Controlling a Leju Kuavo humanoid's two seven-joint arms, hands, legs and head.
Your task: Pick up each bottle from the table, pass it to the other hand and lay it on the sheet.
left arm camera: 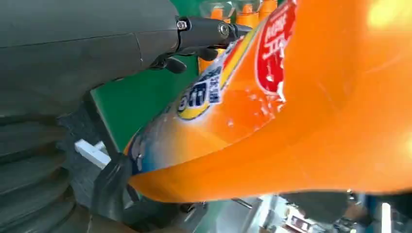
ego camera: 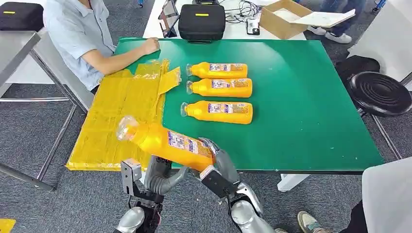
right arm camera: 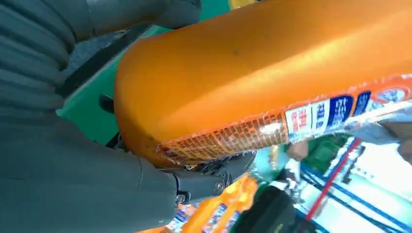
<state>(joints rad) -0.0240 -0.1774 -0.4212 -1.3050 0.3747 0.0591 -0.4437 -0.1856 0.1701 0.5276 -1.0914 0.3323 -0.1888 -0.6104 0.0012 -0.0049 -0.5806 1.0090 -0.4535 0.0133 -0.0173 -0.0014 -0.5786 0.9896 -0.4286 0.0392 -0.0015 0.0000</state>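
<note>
**Orange bottle held in the right hand at table's near edge**

Seen from the head camera: a tall orange plastic bottle with a clear cap and blue-and-red label (ego camera: 165, 141), carried tilted above the near edge of the green table (ego camera: 301, 116), cap end out over the crinkled yellow sheet (ego camera: 121, 111), base end low toward the robot. Gripped at the base by the right hand (ego camera: 216, 167), fingers wrapped round the bottom, as shown close up in the right wrist view (right arm camera: 272, 73). Open near the bottle's lower side: the left hand (ego camera: 163, 177), thumb and dark fingers spread, not closed on it; open hand shown in the left wrist view, with the label right beside the fingers (left arm camera: 209, 34).

Left lying on the green surface, well apart from the held one: three more orange bottles of the same kind, side by side with caps pointing toward the sheet — the far one (ego camera: 218, 70), the middle one (ego camera: 221, 87) just beside it, the near one (ego camera: 218, 111) a little apart. Sheet draped over the table's left edge, one corner folded up near the far bottle's cap.

Seated at the far left corner: a person in a light blue shirt (ego camera: 77, 34), fist resting on the table beside the sheet. Beyond the table: a black case (ego camera: 201, 22) and an open cardboard box (ego camera: 282, 19). At the right: a round black stool (ego camera: 381, 92).
</note>
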